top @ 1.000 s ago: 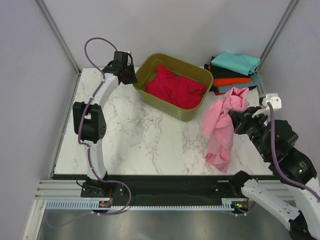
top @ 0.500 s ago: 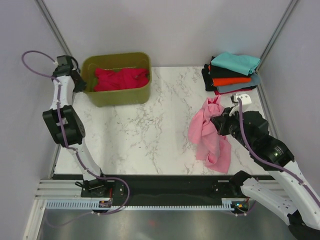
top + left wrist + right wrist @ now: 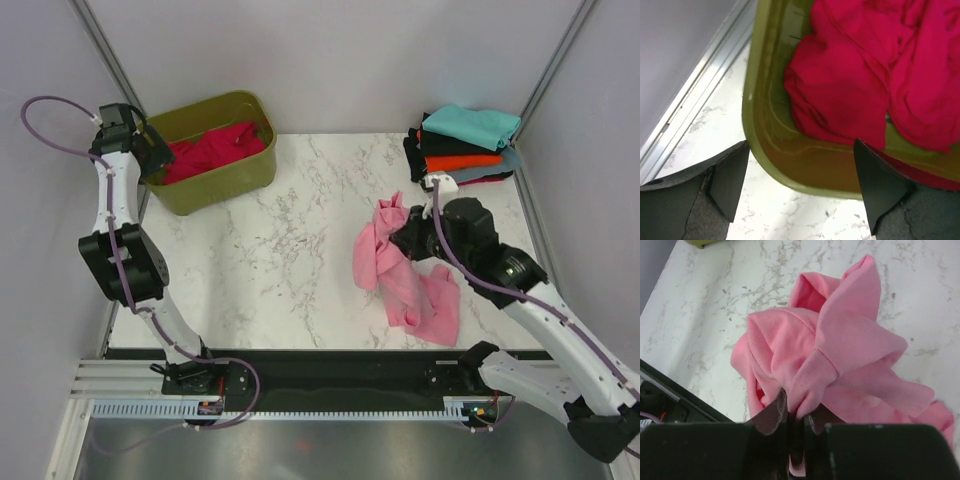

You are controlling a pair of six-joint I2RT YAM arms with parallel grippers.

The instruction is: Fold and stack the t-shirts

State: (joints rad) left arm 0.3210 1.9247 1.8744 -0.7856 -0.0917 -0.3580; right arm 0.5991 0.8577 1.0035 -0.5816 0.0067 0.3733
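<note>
Right gripper (image 3: pixel 795 416) clamped on a bunched fold of the light pink t-shirt (image 3: pixel 400 282).
Cloth trails from it toward the near tabletop (image 3: pixel 280 250) edge; left gripper (image 3: pixel 138 152), spread apart, sits far off at the tub (image 3: pixel 220 182).

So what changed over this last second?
The olive tub, crimson t-shirt inside and the left pincer at its rim, slid from mid-table to the far left corner. The right pincer, shut on the pink t-shirt, dragged it left toward the centre. The folded stack stayed put.

White arms (image 3: pixel 101 200), black joints (image 3: pixel 120 266), looping purple cables (image 3: pixel 58 99).
</note>
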